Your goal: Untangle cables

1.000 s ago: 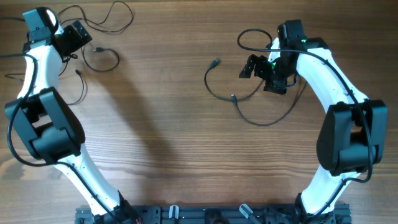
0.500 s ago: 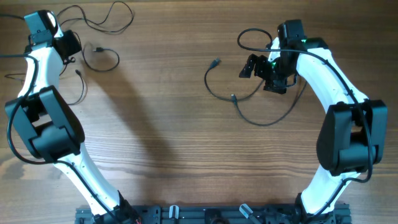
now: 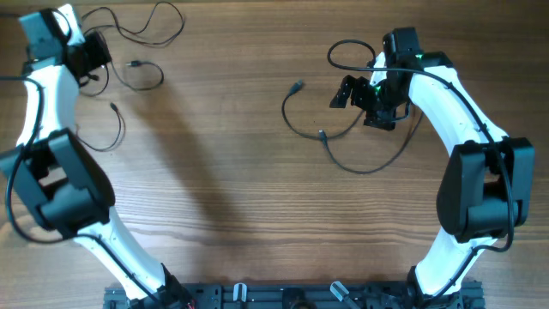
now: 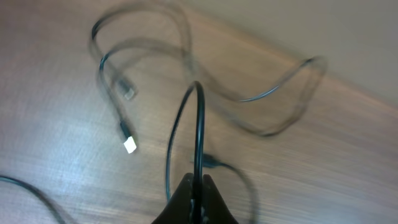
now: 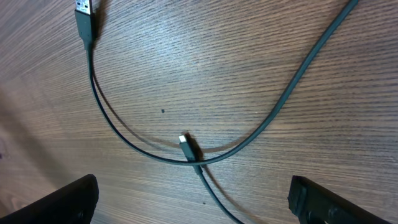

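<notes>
Several thin black cables lie in two groups. The left group point(image 3: 141, 75) loops around the far left corner. My left gripper point(image 3: 90, 53) is shut on one strand of it, and the left wrist view shows that cable point(image 4: 198, 124) arching up from the pinched fingers point(image 4: 186, 196). The other loops there are blurred, with a pale plug point(image 4: 130, 146) on the wood. The right group point(image 3: 302, 120) curves across the middle right. My right gripper point(image 3: 353, 93) hovers over it, open. In the right wrist view two strands cross point(image 5: 193, 155) between the spread fingertips point(image 5: 68, 199), untouched.
The wooden table point(image 3: 232, 189) carries everything. A USB plug point(image 5: 84, 12) ends one right-hand cable. Thicker arm wires run along both white arms, one looping at the right wrist point(image 3: 347, 53). The arm bases sit at the front edge point(image 3: 274, 296).
My left gripper has gone from open to shut on a cable strand and moved toward the far left corner, dragging nearby loops slightly. The right arm and its cables have not moved.
</notes>
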`<state>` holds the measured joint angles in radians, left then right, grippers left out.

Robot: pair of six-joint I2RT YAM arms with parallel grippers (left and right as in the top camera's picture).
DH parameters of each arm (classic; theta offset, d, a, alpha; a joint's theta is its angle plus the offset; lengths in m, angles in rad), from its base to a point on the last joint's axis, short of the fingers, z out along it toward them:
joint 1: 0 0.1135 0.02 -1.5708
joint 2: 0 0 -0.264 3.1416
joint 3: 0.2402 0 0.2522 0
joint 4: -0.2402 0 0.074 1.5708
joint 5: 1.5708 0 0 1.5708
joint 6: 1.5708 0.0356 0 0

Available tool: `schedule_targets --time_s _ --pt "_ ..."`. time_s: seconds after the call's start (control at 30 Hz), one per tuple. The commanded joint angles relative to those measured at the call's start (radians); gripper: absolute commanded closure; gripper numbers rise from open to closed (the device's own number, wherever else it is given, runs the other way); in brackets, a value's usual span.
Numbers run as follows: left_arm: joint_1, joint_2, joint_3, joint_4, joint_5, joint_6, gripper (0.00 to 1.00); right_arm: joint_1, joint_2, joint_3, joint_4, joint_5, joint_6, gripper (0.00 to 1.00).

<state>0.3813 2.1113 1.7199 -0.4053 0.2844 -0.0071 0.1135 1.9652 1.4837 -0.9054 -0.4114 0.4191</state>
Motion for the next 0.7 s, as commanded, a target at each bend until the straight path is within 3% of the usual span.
schedule_targets --time_s 0.0,0.13,0.23,0.4,0.6,0.67 --pt "0.048 -0.101 -0.001 -0.026 0.238 0.194 0.96 0.002 0.008 0.006 -0.006 -0.016 -0.001 0.01" --pt "0.138 -0.115 -0.001 -0.106 0.249 0.351 0.96 0.002 0.008 0.006 -0.005 -0.016 -0.002 0.0" --pt "0.242 -0.115 -0.001 -0.113 0.212 0.36 0.96 0.002 0.008 0.006 0.002 -0.015 -0.002 0.0" --pt "0.399 -0.115 -0.001 -0.076 0.221 0.114 0.96 0.002 0.008 0.006 0.011 -0.016 -0.002 0.0" --pt "0.438 -0.113 -0.001 -0.036 0.26 0.068 0.96 0.002 0.008 0.006 0.009 -0.016 -0.001 0.0" --pt "0.438 -0.112 -0.002 -0.028 0.139 -0.014 0.96 0.002 0.008 0.006 0.006 -0.016 -0.001 0.0"
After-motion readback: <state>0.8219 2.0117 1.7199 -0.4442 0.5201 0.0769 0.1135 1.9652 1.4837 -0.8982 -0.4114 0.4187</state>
